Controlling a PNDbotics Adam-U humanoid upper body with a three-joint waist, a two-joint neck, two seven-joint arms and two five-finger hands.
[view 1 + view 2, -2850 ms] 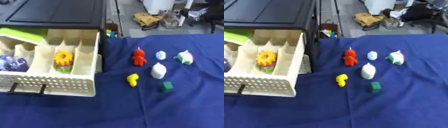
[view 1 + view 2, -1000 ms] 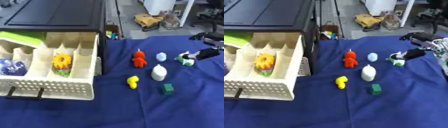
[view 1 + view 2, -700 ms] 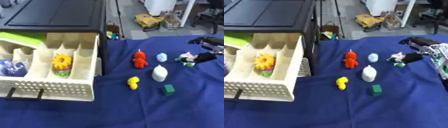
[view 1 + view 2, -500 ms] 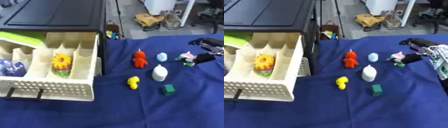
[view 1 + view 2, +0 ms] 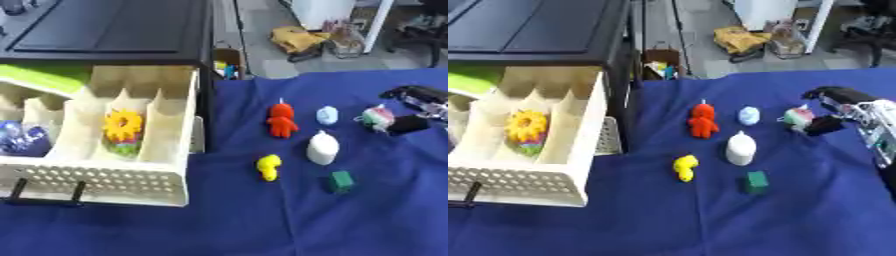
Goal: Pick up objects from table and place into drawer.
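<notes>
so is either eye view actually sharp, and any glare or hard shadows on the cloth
Left eye view: soft all over, the red figure and white toy have fuzzy edges. Right eye view: equally soft, and the right hand is smeared beside the green-and-white toy. No glare on the blue cloth; lighting is even, with only faint shadows.

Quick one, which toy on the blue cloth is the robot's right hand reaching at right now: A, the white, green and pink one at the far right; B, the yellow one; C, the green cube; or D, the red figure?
A: the right hand has its finger and thumb on either side of the white, green and pink toy, apart from the other toys.
</notes>
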